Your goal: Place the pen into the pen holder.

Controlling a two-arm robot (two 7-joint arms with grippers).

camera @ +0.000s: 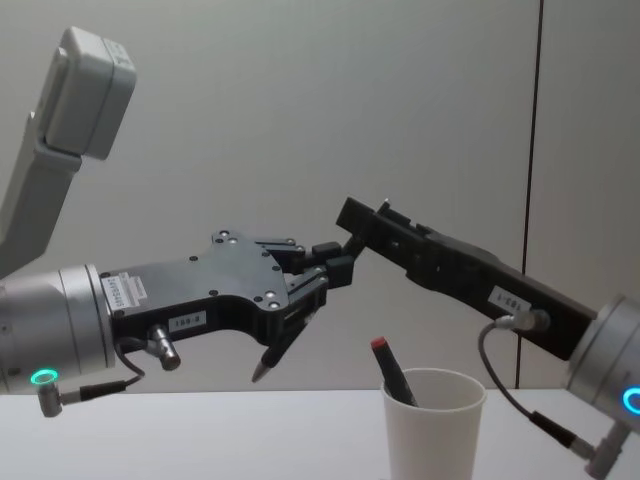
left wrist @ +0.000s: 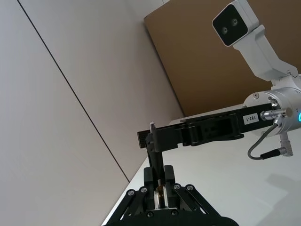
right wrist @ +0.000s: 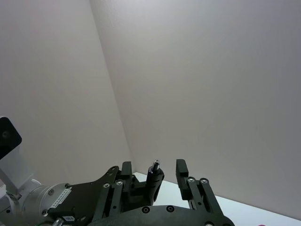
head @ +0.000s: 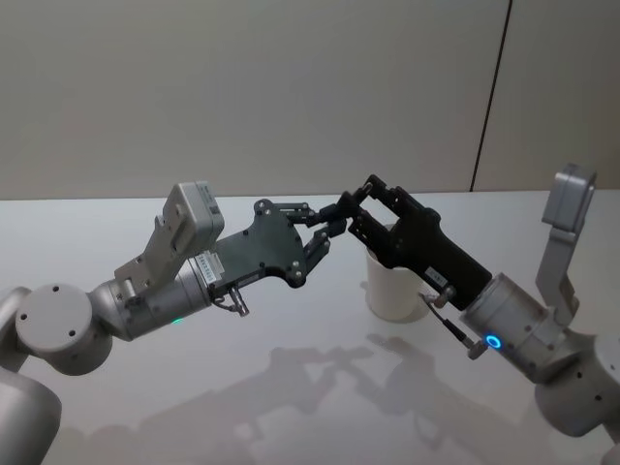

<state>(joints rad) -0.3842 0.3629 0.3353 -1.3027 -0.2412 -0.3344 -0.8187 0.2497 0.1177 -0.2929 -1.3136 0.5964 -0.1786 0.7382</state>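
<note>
Left gripper (camera: pixel 335 262) is clamped on a dark pen (camera: pixel 285 345) that runs diagonally, tip down toward 7 o'clock in the chest view. Right gripper (head: pixel 349 203) meets it, fingers spread either side of the pen's top. Below sits the white paper cup (camera: pixel 433 423) on the surface (head: pixel 291 387), at 4 o'clock from the pen, already holding a red-capped pen (camera: pixel 393 372).

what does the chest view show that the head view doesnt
Chest view only: the pen poking down below the left gripper, and a red-tipped pen standing in the pen holder. Head view only: the holder's base resting on the table. Both: the left gripper meeting the right gripper in the air near the holder.
</note>
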